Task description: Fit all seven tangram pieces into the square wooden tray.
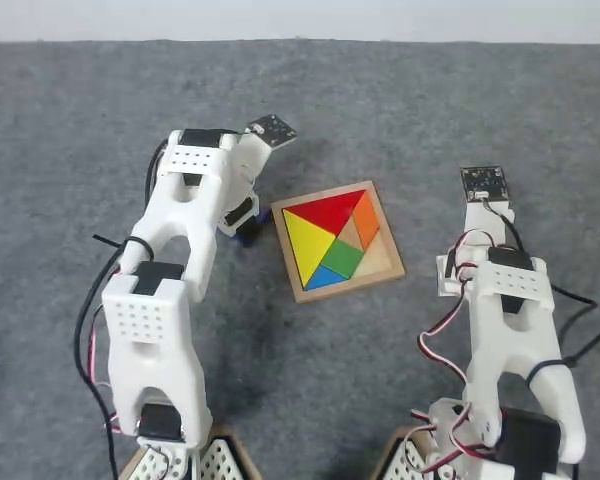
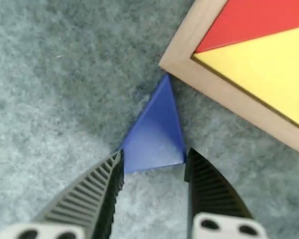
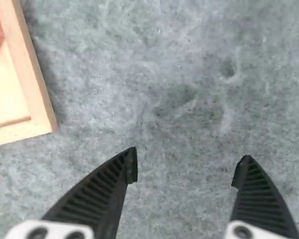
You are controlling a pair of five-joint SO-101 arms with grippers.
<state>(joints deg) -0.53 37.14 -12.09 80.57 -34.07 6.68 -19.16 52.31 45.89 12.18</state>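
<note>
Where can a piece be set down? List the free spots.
Free: bare corner of the square wooden tray, beside the orange wooden piece; grey carpet around the right hand. Crowded: the tray corner by the blue triangular piece.

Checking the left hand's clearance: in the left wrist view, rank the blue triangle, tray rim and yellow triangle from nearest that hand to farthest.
1. Blue triangle, between the left hand's open fingers.
2. Tray rim, its corner just past the triangle's tip.
3. Yellow triangle, inside the rim.
</note>
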